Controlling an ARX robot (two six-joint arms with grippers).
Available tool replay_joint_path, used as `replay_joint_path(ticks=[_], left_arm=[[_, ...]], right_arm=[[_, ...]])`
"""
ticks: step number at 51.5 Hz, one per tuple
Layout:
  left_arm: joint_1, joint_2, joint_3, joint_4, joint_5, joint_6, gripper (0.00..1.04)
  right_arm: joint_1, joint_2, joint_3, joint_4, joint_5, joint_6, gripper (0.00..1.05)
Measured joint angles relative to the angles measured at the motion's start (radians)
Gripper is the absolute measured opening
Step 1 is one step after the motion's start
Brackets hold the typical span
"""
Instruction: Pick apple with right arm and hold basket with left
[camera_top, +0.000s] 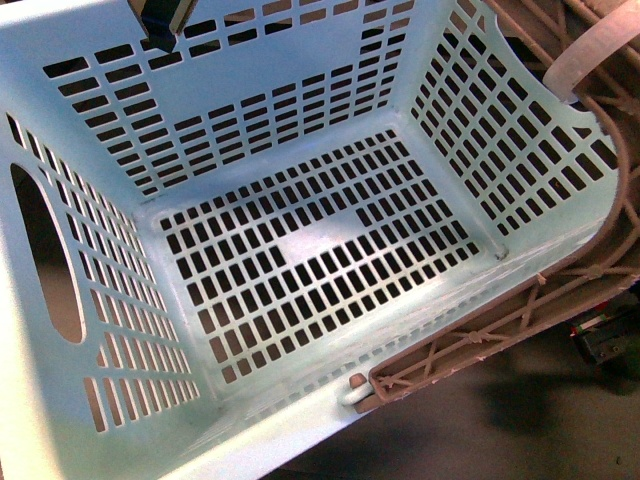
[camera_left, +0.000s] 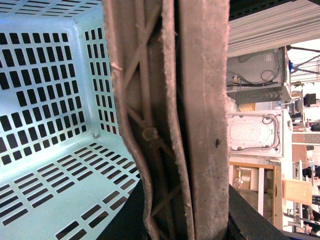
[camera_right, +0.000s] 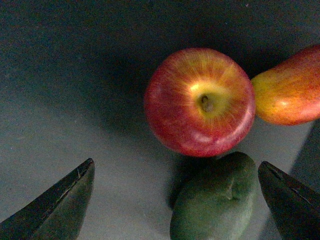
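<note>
Well, my left gripper (camera_left: 186, 220) is clenched on the basket's (camera_top: 300, 160) 2 brown handles (camera_left: 200, 100): its dark fingers (camera_left: 252, 222) press them from both sides, with the lattice strips pinched together between them. My right gripper (camera_right: 176, 165) is released, its 2 fingers (camera_right: 55, 210) spread wide, holding and touching nothing. It hangs over the apple (camera_right: 200, 102), which lies stem dimple up on a dark grey matte surface (camera_right: 75, 75). An orange-red fruit (camera_right: 290, 87) seems to touch the apple, and a green fruit (camera_right: 215, 200) lies just beside it, close to 1 finger.

Only the right wrist view shows the 3 fruits. The front view shows neither them nor my fingers clearly, but looks down into the basket. From the solid patch on the slotted floor, an oval hand hole (camera_top: 45, 250) sits at 9 o'clock, the handles run along the rim at 4 o'clock, and a white band (camera_top: 590, 55) loops at 2 o'clock. A dark blue piece (camera_top: 160, 25) at 11 o'clock I cannot identify.

Past the handles, the left wrist view catches a room with white machines (camera_left: 255, 135) and wooden frames (camera_left: 267, 195).
</note>
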Motion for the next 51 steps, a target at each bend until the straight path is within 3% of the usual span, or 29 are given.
replay_joint_path(ticks=[51], left_arm=[[0.000, 0.000, 0.000, 0.000, -0.004, 0.001, 0.19]], right_arm=[[-0.033, 0.232, 0.340, -0.161, -0.021, 0.002, 0.96]])
